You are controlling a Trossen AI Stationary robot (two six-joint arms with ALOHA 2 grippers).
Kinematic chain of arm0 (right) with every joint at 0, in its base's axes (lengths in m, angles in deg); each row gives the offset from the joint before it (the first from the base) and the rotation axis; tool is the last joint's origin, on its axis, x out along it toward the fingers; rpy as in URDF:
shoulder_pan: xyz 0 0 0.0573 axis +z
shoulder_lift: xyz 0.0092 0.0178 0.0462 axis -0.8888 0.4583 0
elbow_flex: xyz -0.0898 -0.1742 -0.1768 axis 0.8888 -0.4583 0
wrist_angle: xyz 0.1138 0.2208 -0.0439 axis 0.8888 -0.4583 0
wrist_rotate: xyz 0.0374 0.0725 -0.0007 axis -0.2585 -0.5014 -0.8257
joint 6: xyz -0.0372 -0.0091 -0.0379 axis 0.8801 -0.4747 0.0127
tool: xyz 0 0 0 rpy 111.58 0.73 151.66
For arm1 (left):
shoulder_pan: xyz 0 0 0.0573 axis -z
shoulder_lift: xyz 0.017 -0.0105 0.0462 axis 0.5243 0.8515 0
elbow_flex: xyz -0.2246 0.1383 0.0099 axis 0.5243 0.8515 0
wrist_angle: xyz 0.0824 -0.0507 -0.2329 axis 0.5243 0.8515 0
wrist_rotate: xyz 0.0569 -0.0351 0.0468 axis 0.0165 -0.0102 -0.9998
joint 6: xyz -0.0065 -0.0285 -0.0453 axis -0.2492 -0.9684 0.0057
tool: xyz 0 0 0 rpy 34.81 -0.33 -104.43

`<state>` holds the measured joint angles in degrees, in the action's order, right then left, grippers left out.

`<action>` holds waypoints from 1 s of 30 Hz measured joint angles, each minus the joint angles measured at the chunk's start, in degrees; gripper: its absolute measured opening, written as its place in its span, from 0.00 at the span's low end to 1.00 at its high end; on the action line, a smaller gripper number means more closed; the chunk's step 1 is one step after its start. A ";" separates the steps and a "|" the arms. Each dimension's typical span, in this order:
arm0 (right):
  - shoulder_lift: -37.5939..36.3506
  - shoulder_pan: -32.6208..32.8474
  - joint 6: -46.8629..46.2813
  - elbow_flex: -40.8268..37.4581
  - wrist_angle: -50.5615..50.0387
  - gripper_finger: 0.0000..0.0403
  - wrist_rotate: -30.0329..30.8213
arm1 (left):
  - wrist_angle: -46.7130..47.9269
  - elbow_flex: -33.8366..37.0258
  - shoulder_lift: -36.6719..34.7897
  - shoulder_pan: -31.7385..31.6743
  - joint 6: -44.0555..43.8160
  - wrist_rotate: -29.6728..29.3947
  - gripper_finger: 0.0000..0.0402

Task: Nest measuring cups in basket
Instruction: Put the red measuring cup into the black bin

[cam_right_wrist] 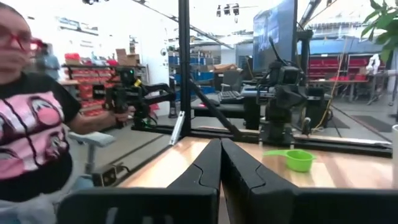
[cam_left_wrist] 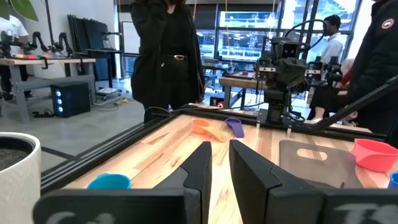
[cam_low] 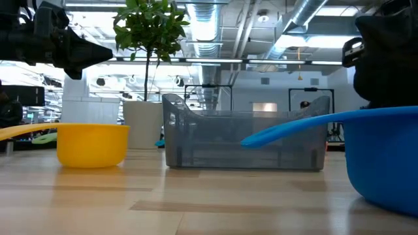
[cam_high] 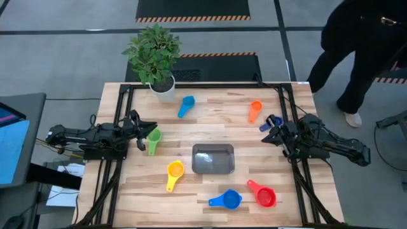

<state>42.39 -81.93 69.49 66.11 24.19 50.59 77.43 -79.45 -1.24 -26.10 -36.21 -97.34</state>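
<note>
Grey translucent plastic basket sits mid-table, and we see the coloured plastic measuring cups scattered around it, none inside. We find the left gripper slightly parted and the right gripper closed, both holding nothing.

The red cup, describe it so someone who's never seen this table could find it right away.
Start at the grey basket in the middle of the table. Go toward the near right corner, by the edge farthest from the plant. The red cup lies there beside a blue cup; it's the only red one.
</note>
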 joint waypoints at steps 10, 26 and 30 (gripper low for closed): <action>0.01 1.73 -0.86 0.02 2.26 0.08 1.98 | -0.07 -0.01 0.01 -0.01 0.05 3.72 0.11; 0.02 3.80 9.33 0.50 6.58 0.05 2.48 | -22.71 0.01 4.02 0.01 7.88 14.90 0.11; 0.00 3.80 9.33 0.63 6.53 0.06 2.55 | -31.29 -0.05 12.64 0.01 8.11 15.44 0.11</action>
<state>42.39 -78.12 78.82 66.74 30.73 53.14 46.14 -79.50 11.40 -26.08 -28.10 -81.90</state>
